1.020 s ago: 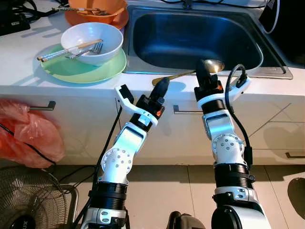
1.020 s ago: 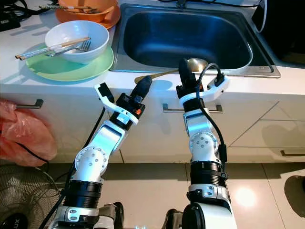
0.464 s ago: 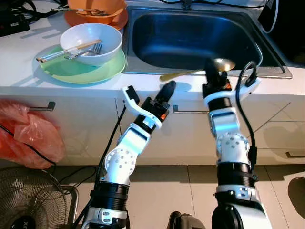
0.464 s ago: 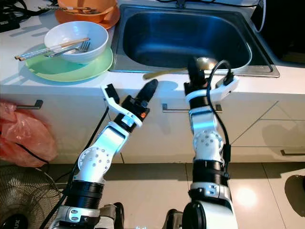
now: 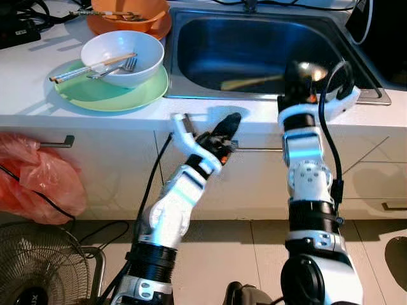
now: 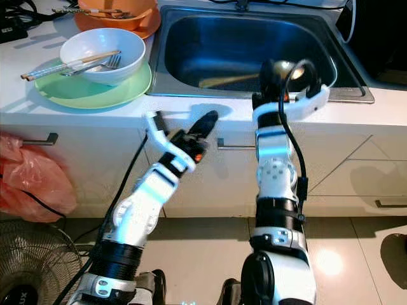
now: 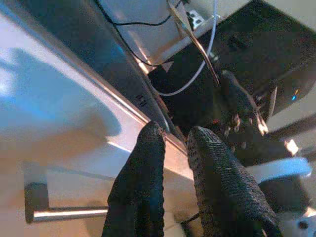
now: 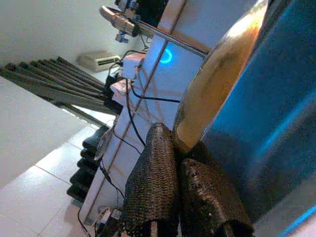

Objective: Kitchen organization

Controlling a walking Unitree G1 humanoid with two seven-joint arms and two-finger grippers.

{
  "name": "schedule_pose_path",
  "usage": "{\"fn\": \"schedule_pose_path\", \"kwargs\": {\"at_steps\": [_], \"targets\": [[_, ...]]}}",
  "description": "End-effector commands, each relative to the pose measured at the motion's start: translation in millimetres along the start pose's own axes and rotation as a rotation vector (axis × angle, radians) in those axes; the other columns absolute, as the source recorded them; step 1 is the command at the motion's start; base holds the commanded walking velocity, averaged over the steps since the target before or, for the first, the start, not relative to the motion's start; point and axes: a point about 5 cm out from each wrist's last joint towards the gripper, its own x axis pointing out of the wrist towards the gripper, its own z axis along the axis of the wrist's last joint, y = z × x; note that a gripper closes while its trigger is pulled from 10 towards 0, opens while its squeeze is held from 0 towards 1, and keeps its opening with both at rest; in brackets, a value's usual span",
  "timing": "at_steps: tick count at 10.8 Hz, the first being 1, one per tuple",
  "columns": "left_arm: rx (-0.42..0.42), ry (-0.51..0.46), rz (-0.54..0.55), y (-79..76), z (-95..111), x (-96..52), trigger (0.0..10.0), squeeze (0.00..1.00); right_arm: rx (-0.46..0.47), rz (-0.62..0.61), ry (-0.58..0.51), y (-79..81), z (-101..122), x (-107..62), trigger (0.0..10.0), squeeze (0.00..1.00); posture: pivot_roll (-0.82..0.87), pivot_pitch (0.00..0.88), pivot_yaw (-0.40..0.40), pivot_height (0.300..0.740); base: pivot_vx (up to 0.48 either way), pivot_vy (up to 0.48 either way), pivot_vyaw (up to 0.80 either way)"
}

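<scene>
While the right tool (image 5: 299,71) grips a gold ladle (image 5: 305,70) at the near rim of the steel sink (image 5: 254,47), its two fingers (image 8: 153,192) are pressed together on the neck just below the bowl, as the right wrist view shows. The ladle's long handle (image 5: 251,82) reaches out over the basin toward the robot's left, off the sink floor as far as can be judged.

The left tool (image 5: 227,124) hovers at the front edge of the white tabletop (image 5: 38,76), before the cupboard fronts. Its fingers (image 7: 143,192) stand a narrow gap apart and hold nothing.

Farther left on the tabletop sits a green plate (image 5: 82,92) carrying a white bowl (image 5: 143,54). Chopsticks (image 5: 89,67) and a fork (image 5: 117,67) lie across the bowl. Behind it stands an orange bowl (image 5: 130,9). A red plastic bag (image 5: 38,181) hangs at the cupboard below.
</scene>
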Motion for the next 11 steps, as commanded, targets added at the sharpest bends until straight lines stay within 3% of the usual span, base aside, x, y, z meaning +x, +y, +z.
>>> {"fn": "schedule_pose_path", "kwargs": {"at_steps": [1,3,5,7,9,11], "targets": [[0.127,-0.027,-0.038,-17.3,9,9.5,10.0,0.0,0.001,0.002,-0.035,2.7,6,3.7,10.0,0.0,0.12,0.131,-0.031,0.74,0.0,0.0,0.0],[0.423,-0.056,-0.015,-22.0,18,11.7,10.0,0.0,-0.03,0.003,-0.059,3.5,10,6.0,10.0,0.0,0.13,0.13,-0.034,0.74,0.0,0.0,0.0],[0.559,-0.065,0.011,-20.6,17,11.9,10.0,0.0,-0.1,0.009,-0.07,4.4,15,9.2,10.0,0.0,0.13,0.131,-0.036,0.74,0.0,0.0,0.0],[0.645,-0.046,0.046,-13.9,12,9.6,10.0,0.0,-0.16,0.007,-0.101,4.6,27,16.4,10.0,0.0,0.13,0.132,-0.038,0.74,0.0,0.0,0.0],[0.678,-0.041,0.064,-11.2,11,8.8,10.0,0.0,-0.235,0.017,-0.105,5.5,32,20.8,10.0,0.0,0.13,0.134,-0.037,0.74,0.0,0.0,0.0],[0.73,-0.038,0.098,-4.6,13,7.1,10.0,0.0,-0.373,0.049,-0.065,6.0,27,30.6,10.0,0.0,0.14,0.135,-0.039,0.74,0.0,0.0,0.0]]}}
